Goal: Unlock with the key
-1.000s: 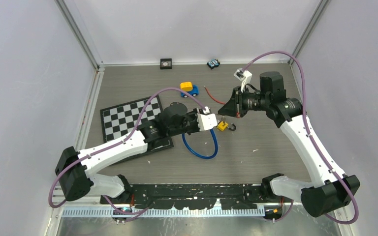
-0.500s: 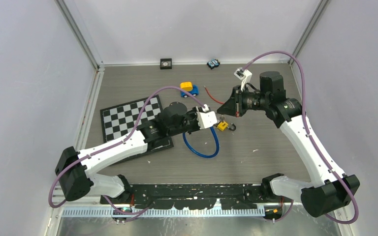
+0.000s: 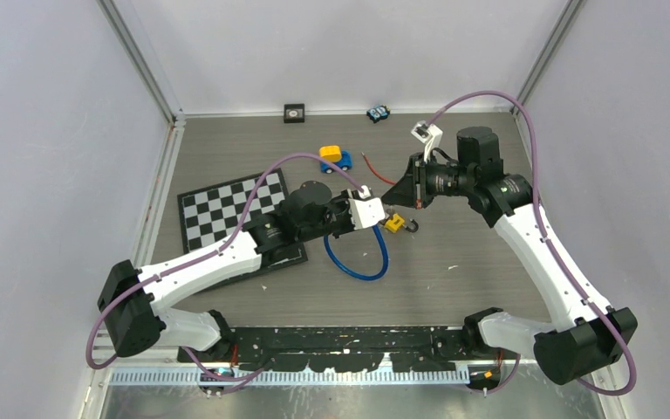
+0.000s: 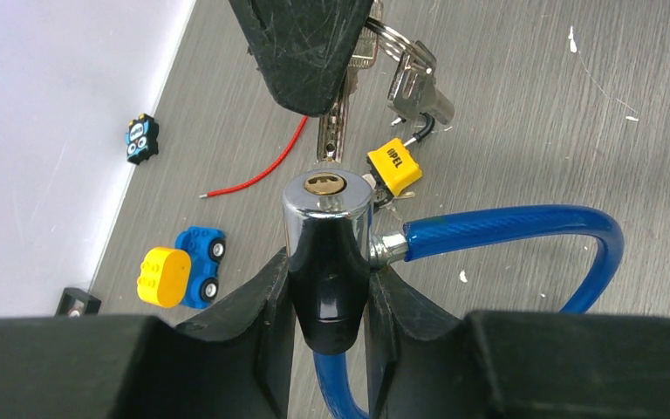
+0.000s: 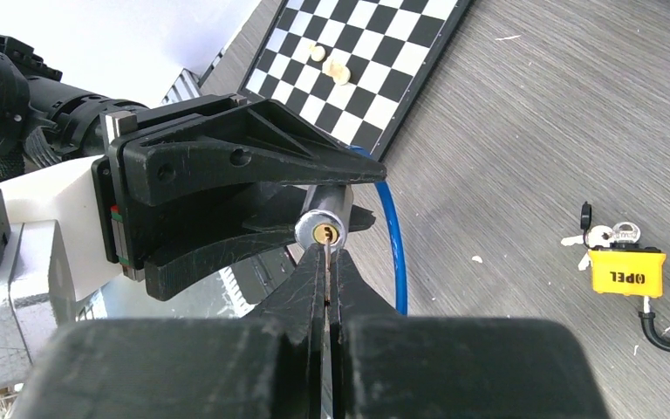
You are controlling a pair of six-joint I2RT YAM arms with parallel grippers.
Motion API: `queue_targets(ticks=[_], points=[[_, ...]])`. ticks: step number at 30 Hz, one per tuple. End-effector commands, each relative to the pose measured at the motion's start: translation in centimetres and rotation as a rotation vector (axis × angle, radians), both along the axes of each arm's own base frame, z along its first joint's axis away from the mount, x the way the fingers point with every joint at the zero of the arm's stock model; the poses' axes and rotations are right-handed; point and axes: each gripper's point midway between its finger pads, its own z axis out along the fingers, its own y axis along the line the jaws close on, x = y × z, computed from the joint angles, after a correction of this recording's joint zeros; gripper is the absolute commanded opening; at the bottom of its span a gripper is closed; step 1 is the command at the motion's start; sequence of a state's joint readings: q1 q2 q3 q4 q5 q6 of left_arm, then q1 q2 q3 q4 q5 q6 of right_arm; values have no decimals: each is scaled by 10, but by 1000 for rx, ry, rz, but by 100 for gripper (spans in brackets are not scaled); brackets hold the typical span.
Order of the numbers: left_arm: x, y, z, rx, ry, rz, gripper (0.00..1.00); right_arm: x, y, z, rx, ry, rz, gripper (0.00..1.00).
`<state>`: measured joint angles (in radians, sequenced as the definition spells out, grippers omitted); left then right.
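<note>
A blue cable lock has a chrome and black lock cylinder [image 4: 327, 229], and my left gripper [image 4: 327, 272] is shut on it, holding it off the table. Its brass keyhole [image 5: 324, 233] faces my right gripper [image 5: 325, 262]. That gripper is shut on a silver key [image 4: 332, 131], blade pointing at the cylinder. The key tip sits right at the keyhole; whether it has entered I cannot tell. From above, the left gripper [image 3: 373, 210] and right gripper [image 3: 390, 198] meet tip to tip at mid-table. The blue cable [image 3: 358, 264] loops above the table.
A yellow padlock [image 3: 393, 223] with small keys lies just below the grippers. A checkered board [image 3: 227, 209] sits under the left arm. A yellow and blue toy car [image 3: 335, 157] and a red wire [image 3: 379, 171] lie behind. Two small items [image 3: 294, 113] rest by the back wall.
The right gripper has edged left with the key, closing the gap to the lock cylinder. The left gripper held the cylinder in place.
</note>
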<state>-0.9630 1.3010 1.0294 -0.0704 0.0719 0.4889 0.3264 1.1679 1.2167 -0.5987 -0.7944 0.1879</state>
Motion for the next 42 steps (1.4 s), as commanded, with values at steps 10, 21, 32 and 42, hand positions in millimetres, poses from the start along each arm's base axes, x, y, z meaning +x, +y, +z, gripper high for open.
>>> queue_targets(ticks=[10,21,32,42], points=[[1,-11,37,-83,-98,-37,0,1,8,15,29,-45,29,1],[0,-10,37,-78,-106,-49,0,3,8,13,21,-47,23,0],[-3,-11,34,-55,-128,-78,0,3,10,5,-8,-47,25,0],[-4,-14,29,-8,-183,-115,0,5,12,-5,-65,-59,6,0]])
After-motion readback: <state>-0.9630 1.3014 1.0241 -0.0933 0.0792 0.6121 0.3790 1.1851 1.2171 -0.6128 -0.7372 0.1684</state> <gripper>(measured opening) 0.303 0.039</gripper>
